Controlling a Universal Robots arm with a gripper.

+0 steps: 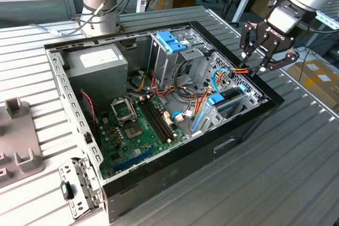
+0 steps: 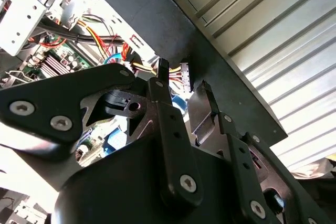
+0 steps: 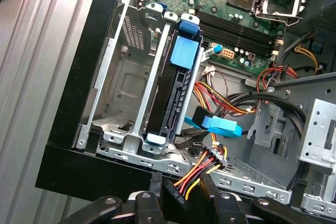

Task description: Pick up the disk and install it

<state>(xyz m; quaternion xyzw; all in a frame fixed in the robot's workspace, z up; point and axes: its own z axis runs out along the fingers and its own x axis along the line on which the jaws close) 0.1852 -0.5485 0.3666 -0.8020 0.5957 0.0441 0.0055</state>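
Black disk (image 3: 173, 95) with blue rails, green motherboard (image 1: 139, 130), black jaws.

— Where does the exterior view sit?

— Off my arm, high and at an angle, far enough to take in the whole open computer case (image 1: 159, 125) on the ribbed table (image 1: 296, 173). My gripper (image 1: 263, 51) shows in the upper right of that frame, over the case's corner.

— And the two on your wrist?

— The first wrist view looks down past my fingertips (image 3: 156, 182) at the bottom edge, close on the drive bay (image 3: 131, 103) with the disk (image 3: 170, 98), the motherboard (image 3: 236, 9) beyond. The second wrist view looks along my fingers (image 2: 170, 129) from behind, very near.

— What do they share?

— Both wrist views catch the yellow-red cable bundle (image 3: 202, 169) (image 2: 105, 40) and the case's black edge (image 3: 79, 166) (image 2: 210, 61).
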